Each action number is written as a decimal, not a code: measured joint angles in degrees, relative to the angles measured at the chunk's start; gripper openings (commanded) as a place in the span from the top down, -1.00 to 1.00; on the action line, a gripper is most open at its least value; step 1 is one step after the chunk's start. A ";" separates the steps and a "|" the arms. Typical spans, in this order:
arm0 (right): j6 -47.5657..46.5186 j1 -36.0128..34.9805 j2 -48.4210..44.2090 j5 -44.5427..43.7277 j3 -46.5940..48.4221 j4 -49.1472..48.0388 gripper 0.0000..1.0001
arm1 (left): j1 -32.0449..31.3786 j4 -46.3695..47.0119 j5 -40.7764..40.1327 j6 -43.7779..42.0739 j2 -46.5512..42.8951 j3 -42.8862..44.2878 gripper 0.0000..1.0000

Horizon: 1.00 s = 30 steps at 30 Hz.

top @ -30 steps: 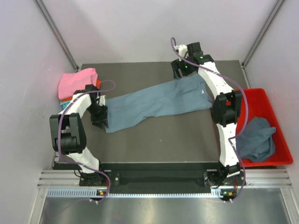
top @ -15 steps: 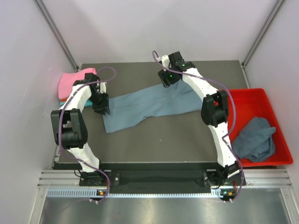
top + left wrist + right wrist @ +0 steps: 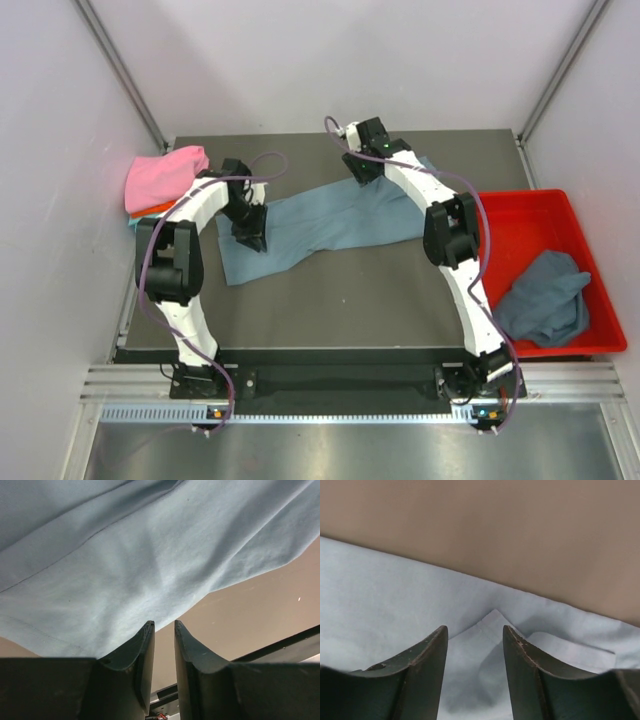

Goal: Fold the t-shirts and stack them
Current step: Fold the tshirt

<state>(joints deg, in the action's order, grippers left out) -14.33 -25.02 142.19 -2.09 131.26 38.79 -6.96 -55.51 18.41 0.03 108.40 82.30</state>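
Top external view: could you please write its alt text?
A blue-grey t-shirt lies across the table, left gripper at its left end, right gripper at its far edge. A crumpled shirt lies in the red tray.

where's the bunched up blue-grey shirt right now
The crumpled shirt lies in the red tray at the right edge of the table in the top view, right of the spread-out shirt.

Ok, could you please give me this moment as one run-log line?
phase: folding; blue-grey t-shirt: spread on table; left hand: open, over its left end; right hand: open, over its far edge
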 measured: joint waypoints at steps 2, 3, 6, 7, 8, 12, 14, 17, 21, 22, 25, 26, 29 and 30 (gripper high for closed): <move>0.00 0.00 0.85 -0.50 0.11 -0.33 0.09 | 0.00 0.02 0.22 0.00 0.00 0.13 0.46; 0.00 0.00 1.29 -0.90 0.11 -0.26 0.09 | 0.00 0.02 0.22 0.00 0.00 0.15 0.46; -0.04 0.00 1.88 -1.51 0.11 -0.26 0.17 | 0.02 0.02 0.22 0.00 0.00 0.15 0.46; -0.07 0.00 1.88 -1.68 0.11 -0.26 0.21 | 0.00 0.02 0.22 0.00 0.00 0.15 0.46; -0.13 0.00 1.88 -1.86 0.11 -0.26 0.21 | 0.00 0.02 0.22 0.00 0.02 0.15 0.46; -0.28 0.00 1.90 -2.56 0.13 -0.68 0.39 | 0.00 0.04 0.22 0.00 0.42 0.22 0.46; -0.31 0.00 1.90 -2.78 0.13 -0.76 0.50 | 0.00 0.07 0.22 0.00 0.85 0.46 0.46; -0.15 0.00 1.90 -2.89 0.13 -0.98 0.50 | 0.00 0.15 0.20 0.00 1.07 0.57 0.47; -0.13 0.00 1.90 -3.15 0.13 -1.31 0.46 | 0.00 0.20 0.15 0.00 1.16 0.87 0.47; -0.09 0.02 1.90 -3.26 0.13 -1.33 0.43 | -0.04 0.20 0.13 0.00 1.16 0.94 0.47; -0.04 0.02 1.90 -3.56 0.13 -1.53 0.39 | -0.24 0.22 -0.04 0.00 1.16 0.96 0.47; -0.02 0.02 1.92 -3.74 0.13 -1.55 0.39 | -0.35 0.22 -0.09 0.00 1.16 0.98 0.47; -0.02 0.07 2.21 -3.93 0.15 -1.75 0.43 | -0.72 0.22 -0.37 0.00 1.16 1.18 0.48; -0.02 0.07 2.51 -3.93 0.33 -1.84 0.46 | -0.85 0.24 -0.50 0.00 1.16 1.25 0.47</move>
<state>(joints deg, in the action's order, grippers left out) -14.35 -24.95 144.70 -6.02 131.59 36.95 -7.81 -55.27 17.91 0.03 109.56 83.55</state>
